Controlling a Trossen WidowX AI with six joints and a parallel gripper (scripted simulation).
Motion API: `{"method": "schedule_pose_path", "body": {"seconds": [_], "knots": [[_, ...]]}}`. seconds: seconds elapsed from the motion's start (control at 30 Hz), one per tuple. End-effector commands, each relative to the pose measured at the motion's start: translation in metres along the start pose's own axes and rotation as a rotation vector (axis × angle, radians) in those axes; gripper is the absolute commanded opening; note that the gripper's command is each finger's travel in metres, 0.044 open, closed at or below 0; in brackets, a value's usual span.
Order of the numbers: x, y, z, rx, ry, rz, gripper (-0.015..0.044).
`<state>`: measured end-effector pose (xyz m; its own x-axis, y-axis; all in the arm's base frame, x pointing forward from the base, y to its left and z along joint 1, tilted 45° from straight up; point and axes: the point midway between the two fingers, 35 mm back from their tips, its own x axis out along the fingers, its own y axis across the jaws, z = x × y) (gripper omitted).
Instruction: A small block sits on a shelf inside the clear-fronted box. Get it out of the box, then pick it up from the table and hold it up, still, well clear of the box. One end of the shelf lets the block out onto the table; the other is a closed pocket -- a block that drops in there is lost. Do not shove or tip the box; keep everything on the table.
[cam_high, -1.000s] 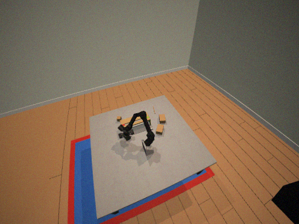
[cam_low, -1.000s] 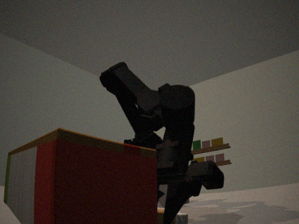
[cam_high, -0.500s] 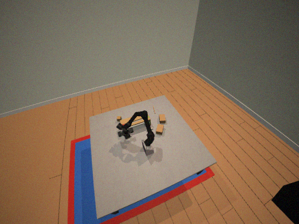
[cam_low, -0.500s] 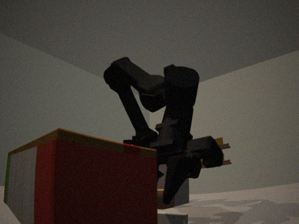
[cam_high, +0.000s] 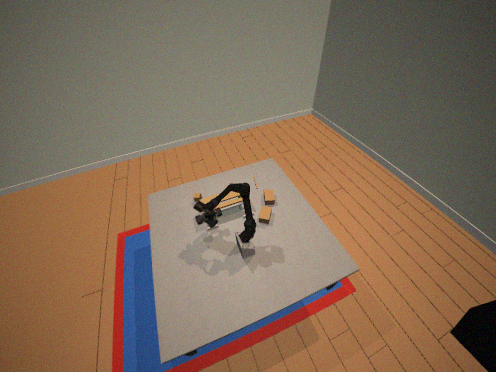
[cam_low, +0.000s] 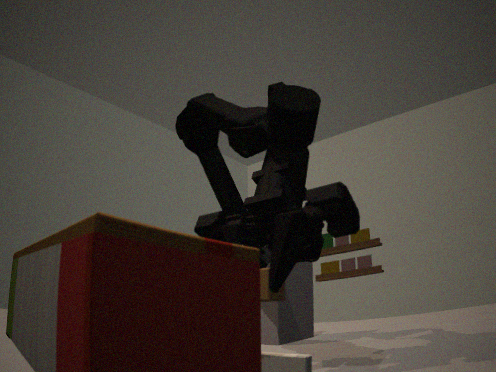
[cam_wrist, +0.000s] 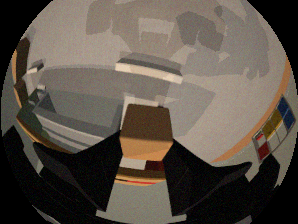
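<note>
One small tan-brown block (cam_wrist: 148, 124), matte and square-edged, is clamped between my two dark wedge-shaped fingers; my black parallel-jaw gripper (cam_wrist: 148, 163) is closed on it, not released. From the wrist view the block hangs above the pale grey table top (cam_wrist: 100, 43), with mottled shadows spread below it. Judging by that, extraction is done and I am in the lift-and-hold step.

From the top view my gripper sits just in front of the low clear-fronted box with tan wooden top (cam_high: 226, 199). Two loose tan blocks (cam_high: 269, 196) lie near my arm's base, apart from me.

Next move, as I judge it: rise further, drift away from the box, then hold steady. Flat faces should grip well; a jerk could twist the block loose.
</note>
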<state>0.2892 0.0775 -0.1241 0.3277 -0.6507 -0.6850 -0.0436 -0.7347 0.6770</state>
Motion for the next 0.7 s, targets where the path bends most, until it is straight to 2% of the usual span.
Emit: {"method": "schedule_pose_path", "body": {"seconds": [0.0,0.67], "knots": [[-0.017,0.005,0.000,-0.070,0.005,-0.033,0.0000],[-0.084,0.031,0.012,-0.377,0.059,-0.180,0.0000]]}}
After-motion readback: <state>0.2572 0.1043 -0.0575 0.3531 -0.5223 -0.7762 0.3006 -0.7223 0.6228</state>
